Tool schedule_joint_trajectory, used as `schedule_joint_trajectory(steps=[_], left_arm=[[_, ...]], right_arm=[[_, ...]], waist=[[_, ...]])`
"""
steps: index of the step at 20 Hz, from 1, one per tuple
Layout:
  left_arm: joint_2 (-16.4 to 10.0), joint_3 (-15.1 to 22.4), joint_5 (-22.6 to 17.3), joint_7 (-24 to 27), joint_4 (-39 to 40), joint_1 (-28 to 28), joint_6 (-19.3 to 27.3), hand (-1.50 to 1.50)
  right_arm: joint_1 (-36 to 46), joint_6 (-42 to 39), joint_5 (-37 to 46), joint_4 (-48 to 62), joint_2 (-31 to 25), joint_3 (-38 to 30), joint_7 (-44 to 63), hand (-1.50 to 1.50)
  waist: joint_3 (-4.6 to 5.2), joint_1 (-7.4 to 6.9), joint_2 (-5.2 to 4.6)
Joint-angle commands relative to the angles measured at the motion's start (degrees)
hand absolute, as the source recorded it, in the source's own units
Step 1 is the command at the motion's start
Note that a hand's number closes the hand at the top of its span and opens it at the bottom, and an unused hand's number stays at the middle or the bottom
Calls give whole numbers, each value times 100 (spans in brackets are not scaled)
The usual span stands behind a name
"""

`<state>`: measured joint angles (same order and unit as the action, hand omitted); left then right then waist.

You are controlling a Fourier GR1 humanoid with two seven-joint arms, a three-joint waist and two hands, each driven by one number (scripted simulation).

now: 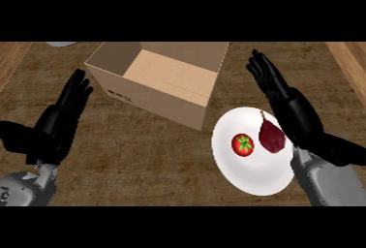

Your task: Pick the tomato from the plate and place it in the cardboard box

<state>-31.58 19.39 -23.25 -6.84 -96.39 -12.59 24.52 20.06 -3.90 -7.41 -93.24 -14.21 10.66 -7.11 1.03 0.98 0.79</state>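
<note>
The tomato (243,144) sits on the plate (251,181), near and right of the box (154,82). The left hand (63,118) and right hand (284,97) are flat open, holding nothing. Round, smooth and probably soft, the tomato is best cupped gently across its sides.

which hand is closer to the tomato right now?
Right. The right hand is open, up and to the right of the tomato, over the plate's right edge. The left hand is open at the far left, to the left of the cardboard box.
</note>
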Motion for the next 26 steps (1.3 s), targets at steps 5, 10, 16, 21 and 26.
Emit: schedule_joint_trajectory(steps=[5,10,16,21,26], left_arm=[[-686,104,632,734,68,-197,-958,0],[-403,349,742,1076,508,-355,-1357,0],[-395,250,759,1396,792,-327,-1622,0],[-301,239,872,1241,884,-488,-1684,0],[-157,259,1065,1509,1066,-290,-1567,0]], right_arm=[[980,-1798,-1700,187,-1409,-1513,118,-150],[662,-2871,-483,1551,-2517,-1515,-1308,-150],[787,-2588,1414,1933,-2591,-907,-3694,-150],[987,-2407,2262,2054,-3084,-359,-4099,-150],[986,-2312,3150,1077,-3629,408,-3564,-150]], waist=[[-107,-72,-82],[-111,-107,-147],[-115,-232,-155],[-110,-216,-122],[-96,-115,-68]])
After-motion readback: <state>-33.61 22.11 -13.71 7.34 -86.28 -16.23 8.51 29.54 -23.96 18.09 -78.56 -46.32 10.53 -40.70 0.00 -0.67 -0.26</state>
